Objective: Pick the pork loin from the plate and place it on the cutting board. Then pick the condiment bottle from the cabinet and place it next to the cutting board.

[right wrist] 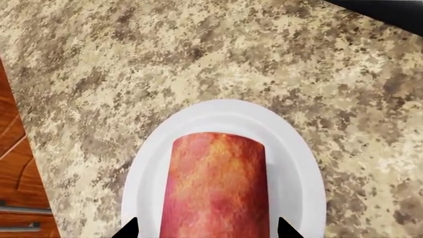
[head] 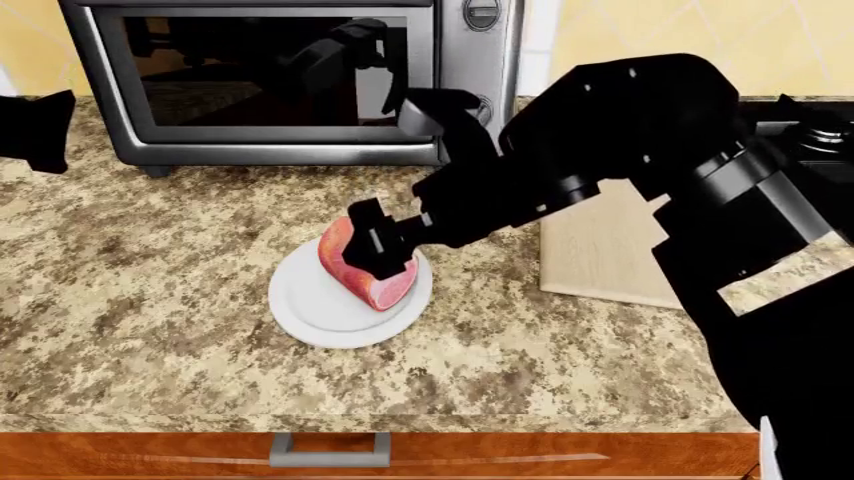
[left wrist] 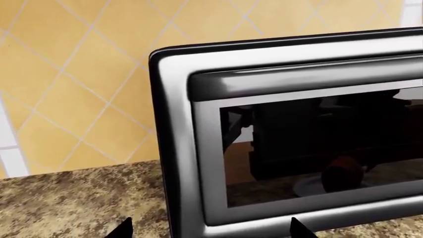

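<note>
The pork loin (head: pixel 380 288) lies on the white plate (head: pixel 314 315) on the granite counter. In the right wrist view the pink-red meat (right wrist: pixel 215 188) sits on the plate (right wrist: pixel 297 168). My right gripper (head: pixel 378 245) is open and low over the meat. Its fingertips (right wrist: pixel 206 230) stand on either side of the meat with a gap on each side. The tan cutting board (head: pixel 601 250) lies to the right of the plate, partly hidden by my right arm. My left gripper (head: pixel 38 130) is open and empty at the far left, facing the toaster oven (left wrist: pixel 210 230). The condiment bottle and cabinet are out of view.
A steel toaster oven (head: pixel 267 80) stands at the back of the counter behind the plate; part of its glass door (left wrist: pixel 317 148) is at the right of the left wrist view. A black stove (head: pixel 814 115) is at the right. The counter's front edge with a drawer handle (head: pixel 327 450) is below.
</note>
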